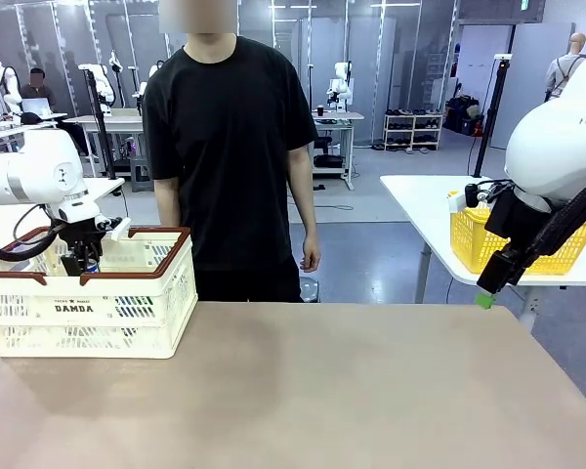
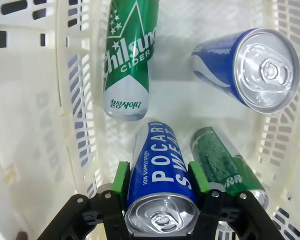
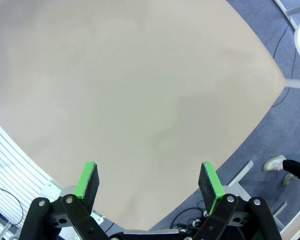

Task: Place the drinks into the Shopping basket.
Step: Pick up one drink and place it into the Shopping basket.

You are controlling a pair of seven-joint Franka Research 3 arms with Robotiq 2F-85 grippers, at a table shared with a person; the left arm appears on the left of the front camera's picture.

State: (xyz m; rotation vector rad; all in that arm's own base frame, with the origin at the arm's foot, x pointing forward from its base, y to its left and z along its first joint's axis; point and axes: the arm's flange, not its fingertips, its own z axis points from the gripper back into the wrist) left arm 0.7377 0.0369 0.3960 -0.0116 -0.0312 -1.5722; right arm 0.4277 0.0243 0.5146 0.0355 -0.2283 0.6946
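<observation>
I see the Shopping basket (image 1: 88, 303), cream with a brown rim, at the bench's (image 1: 303, 391) left edge. My left tool (image 2: 160, 182) hangs inside it, green pads clamped on a blue Pocari Sweat can (image 2: 160, 175). A green Chilsung Cider can (image 2: 127, 55), another blue can (image 2: 250, 65) and a second green can (image 2: 225, 167) lie around it. My right tool (image 3: 149, 182) gapes wide above the bench, holding nothing.

Three loose cans (image 2: 127, 60) crowd the Shopping basket (image 1: 88, 308) floor; the tabletop (image 1: 322, 391) lies open.

Cans in basket (image 2: 50, 130): two blue (image 2: 162, 175) (image 2: 250, 67), two green (image 2: 130, 55) (image 2: 225, 165).
</observation>
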